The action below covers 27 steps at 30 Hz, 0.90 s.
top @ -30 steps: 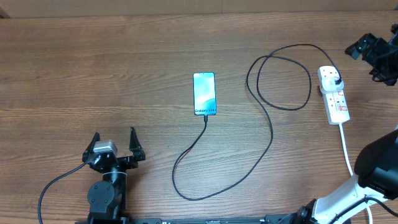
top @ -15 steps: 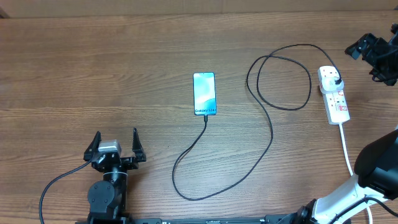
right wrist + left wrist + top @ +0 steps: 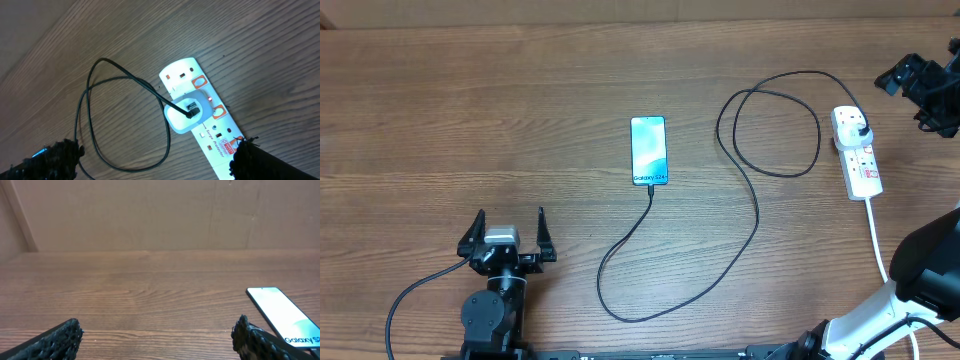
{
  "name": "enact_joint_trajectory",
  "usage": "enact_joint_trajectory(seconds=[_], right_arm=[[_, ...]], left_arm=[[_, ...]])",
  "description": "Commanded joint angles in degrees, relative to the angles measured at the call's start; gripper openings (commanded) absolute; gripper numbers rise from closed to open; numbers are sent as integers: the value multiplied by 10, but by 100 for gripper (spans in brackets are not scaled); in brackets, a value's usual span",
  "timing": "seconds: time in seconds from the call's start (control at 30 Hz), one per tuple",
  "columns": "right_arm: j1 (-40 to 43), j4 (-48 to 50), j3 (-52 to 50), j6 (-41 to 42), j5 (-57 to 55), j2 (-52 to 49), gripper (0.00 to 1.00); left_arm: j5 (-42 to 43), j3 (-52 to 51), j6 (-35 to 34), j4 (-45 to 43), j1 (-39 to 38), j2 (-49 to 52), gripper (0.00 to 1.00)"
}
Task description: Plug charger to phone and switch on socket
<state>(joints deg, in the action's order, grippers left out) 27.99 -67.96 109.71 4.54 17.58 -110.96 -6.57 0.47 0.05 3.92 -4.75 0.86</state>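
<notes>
Nearest, the left gripper, spread and empty, has edged slightly toward 3 o'clock. At its 2 o'clock lies the phone, the charger meeting its near edge. Farther right, the socket holds the plug. The right gripper hangs released at the socket's 1 o'clock. The job looks nearly finished.

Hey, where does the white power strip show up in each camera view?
Overhead: power strip at the right edge, upper half.
Left wrist: not in it.
Right wrist: power strip centre-right, lying diagonally.
Shared landmark, overhead and right wrist: the black cable looping beside its plugged end.
</notes>
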Motion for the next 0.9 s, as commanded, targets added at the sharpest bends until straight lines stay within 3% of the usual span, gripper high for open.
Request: enact_joint_trajectory(seconds=[0.0, 0.87], right_arm=[[-3, 3, 13, 4, 0, 9, 100], [-3, 3, 13, 4, 0, 9, 100]], left_arm=[[21, -2, 17, 3, 11, -7, 99], [40, -2, -3, 3, 33, -7, 99]])
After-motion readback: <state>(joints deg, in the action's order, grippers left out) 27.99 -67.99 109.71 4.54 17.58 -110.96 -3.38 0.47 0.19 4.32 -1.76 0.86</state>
